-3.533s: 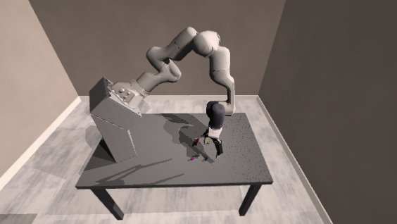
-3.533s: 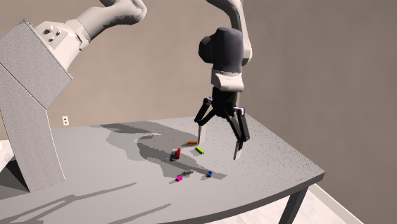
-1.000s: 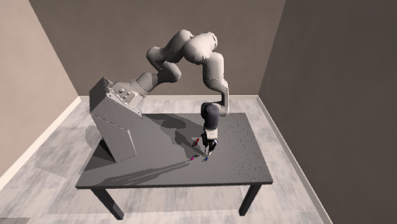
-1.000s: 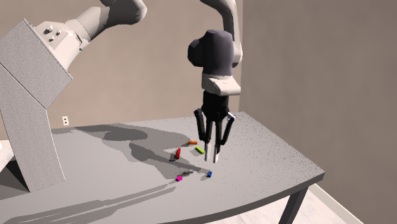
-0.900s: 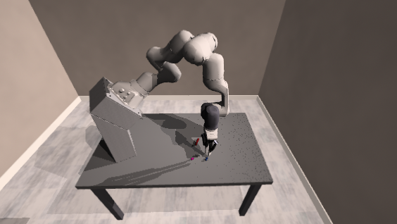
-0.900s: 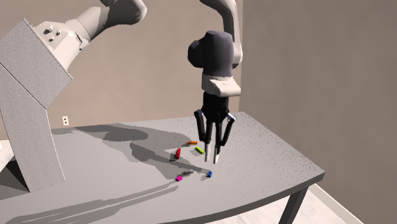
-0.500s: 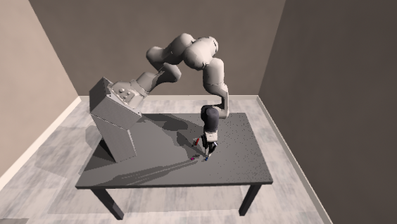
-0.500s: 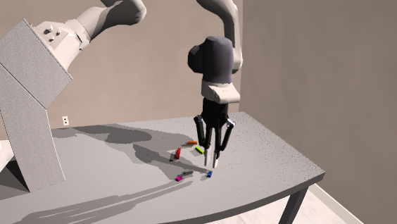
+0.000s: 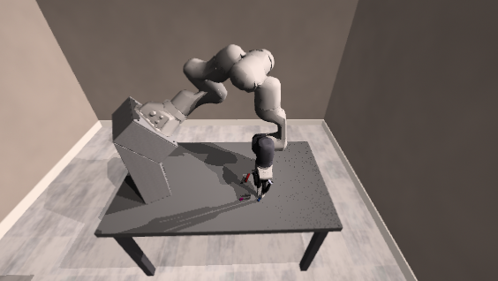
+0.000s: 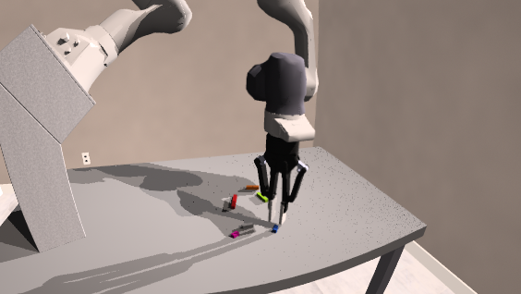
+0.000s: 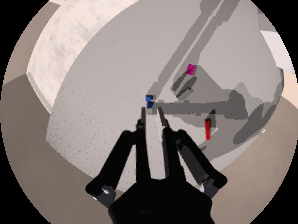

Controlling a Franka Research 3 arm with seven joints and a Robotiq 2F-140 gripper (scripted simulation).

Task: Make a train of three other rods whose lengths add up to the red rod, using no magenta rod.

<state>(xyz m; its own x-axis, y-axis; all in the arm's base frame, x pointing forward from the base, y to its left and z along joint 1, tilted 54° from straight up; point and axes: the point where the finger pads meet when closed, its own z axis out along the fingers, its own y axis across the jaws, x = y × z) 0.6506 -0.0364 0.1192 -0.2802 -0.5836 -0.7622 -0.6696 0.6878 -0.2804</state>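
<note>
Black end effector holding nothing, fingers standing narrowly apart near short blue rod. Exterior view showing orange rod and lime rod; wrist view not.

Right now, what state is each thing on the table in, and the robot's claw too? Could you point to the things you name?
Claw [image 9: 261,195] [image 10: 275,223] [image 11: 152,109]: open a little, nothing held, pointing down.
Blue stick [image 9: 259,199] [image 10: 275,228] [image 11: 149,99]: loose, near the claw's tips; touching or not, I can't tell.
Pink stick [image 9: 241,199] [image 10: 235,235] [image 11: 191,69]: loose on the table.
Red stick [image 9: 247,178] [image 10: 234,202] [image 11: 208,129]: lying flat, loose.
Lime stick [image 10: 262,197]: lying flat, loose.
Orange stick [image 10: 252,187]: lying flat, loose.
Grey stick [image 9: 247,194] [image 10: 248,226] [image 11: 185,92]: lying in shadow.
</note>
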